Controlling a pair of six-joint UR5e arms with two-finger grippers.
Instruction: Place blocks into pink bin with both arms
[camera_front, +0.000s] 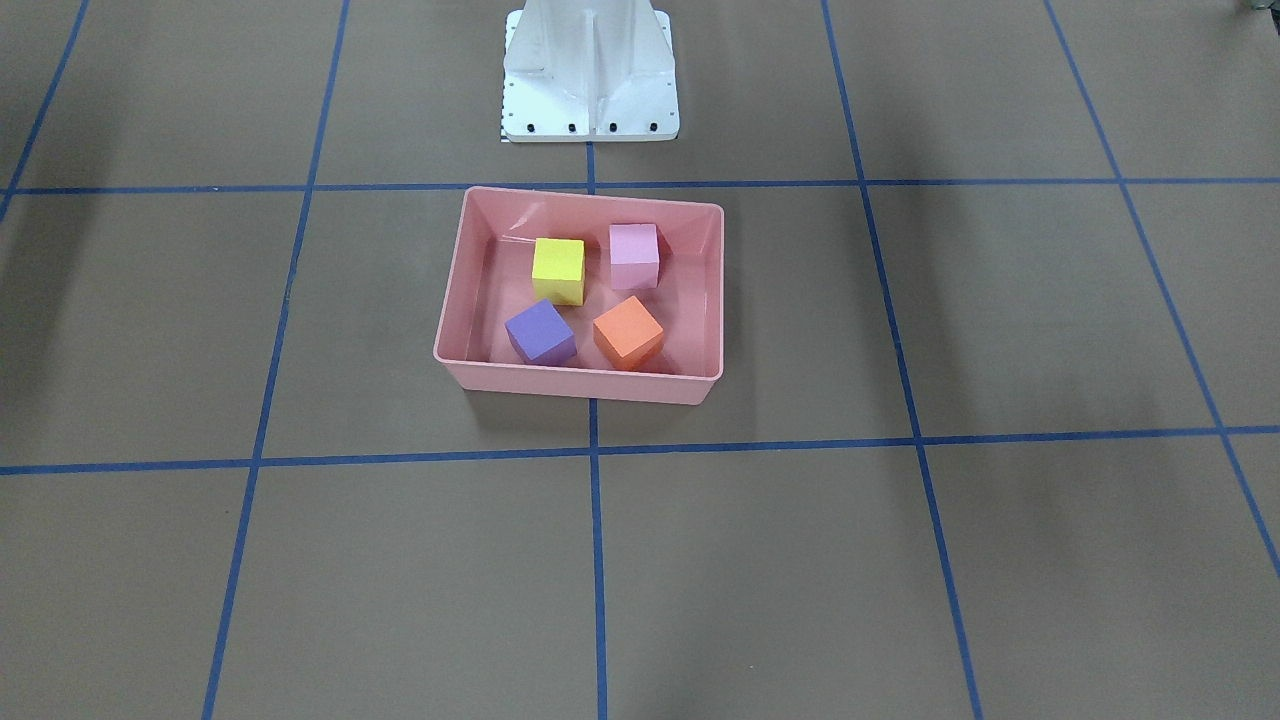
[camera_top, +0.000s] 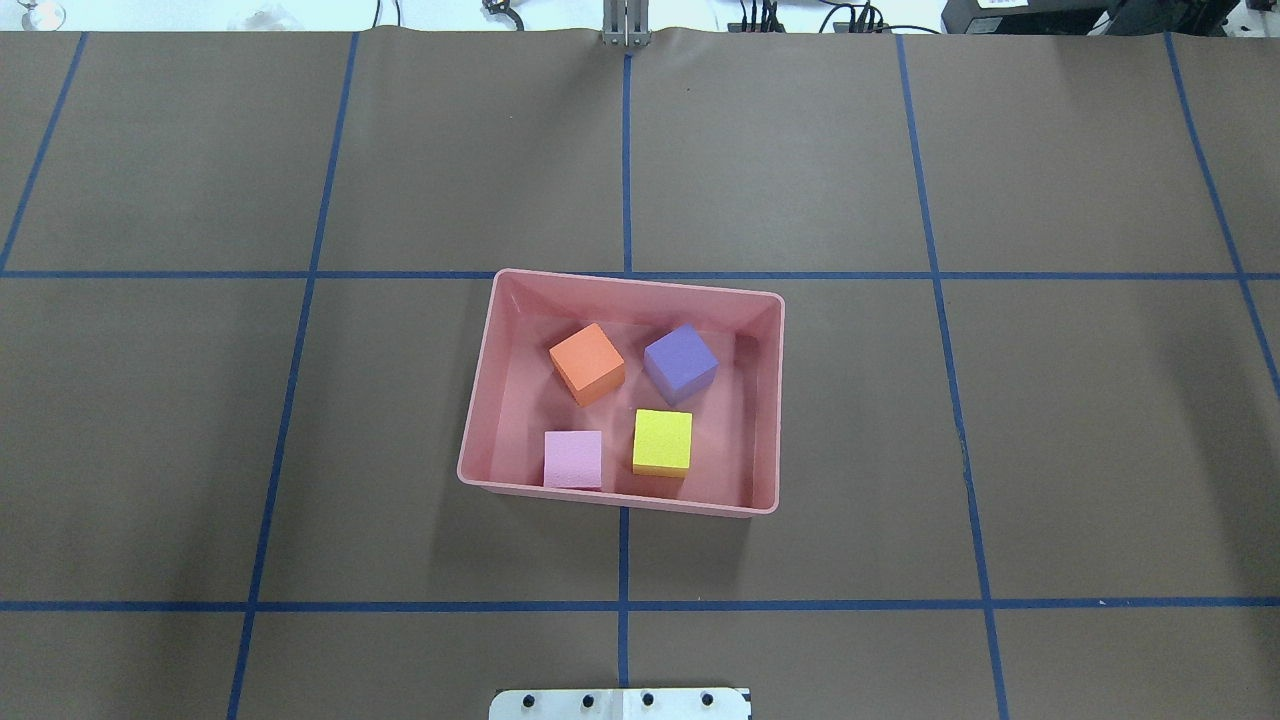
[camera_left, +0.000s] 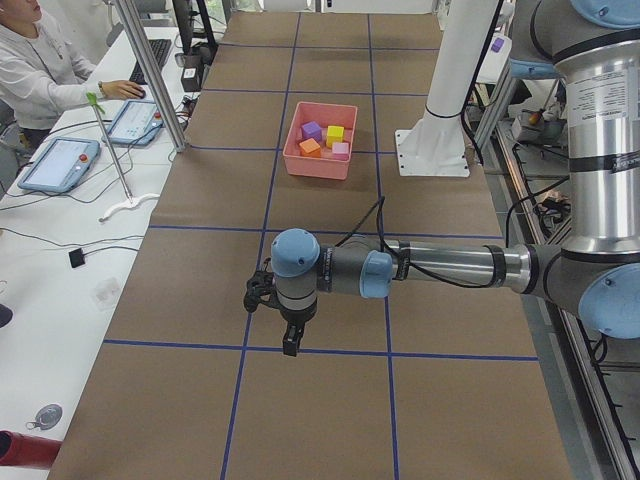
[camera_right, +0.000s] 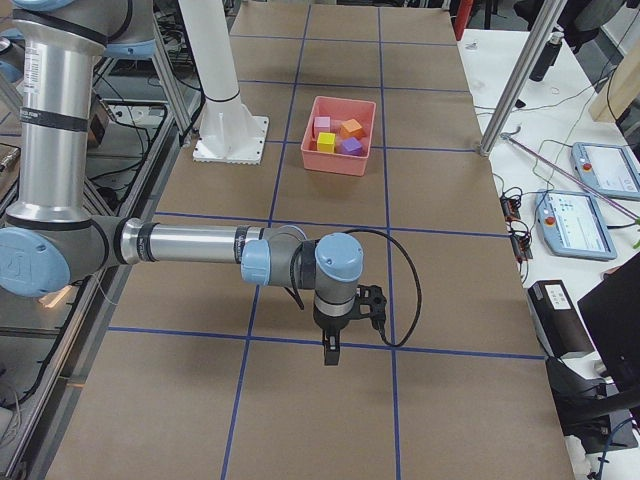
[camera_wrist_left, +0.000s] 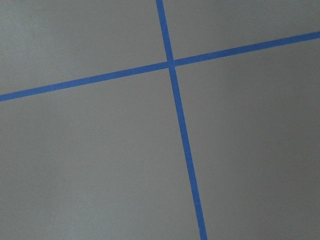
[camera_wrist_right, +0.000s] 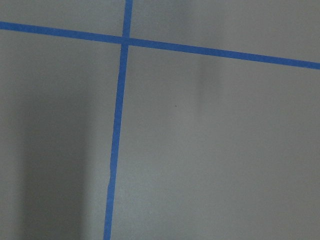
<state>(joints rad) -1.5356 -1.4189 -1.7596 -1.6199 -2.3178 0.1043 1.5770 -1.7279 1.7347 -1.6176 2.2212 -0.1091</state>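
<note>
Since the small foam purple cube (camera_top: 680, 362), light pink cube (camera_top: 572, 458), yellow cube (camera_top: 662, 441) and orange cube (camera_top: 587, 363) all lie inside the glossy pink plastic bin (camera_top: 766, 400) at mid-frame, I judge the job done, hence my left claw (camera_left: 290, 344) and right claw (camera_right: 330, 352) hang well apart from it over the brown desk (camera_top: 200, 400), open or closed I cannot tell.

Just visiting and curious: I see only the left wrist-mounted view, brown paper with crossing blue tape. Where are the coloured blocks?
Observer: The orange foam cube, the purple cube, the yellow cube and the light pink cube all sit inside the shallow glossy pink plastic bin.
Visitor: Is this arm close?
Observer: No, the left gripper hangs over bare paper, far from the bin.
Visitor: And the other?
Observer: The right gripper hangs far off too, at the opposite end.
</note>
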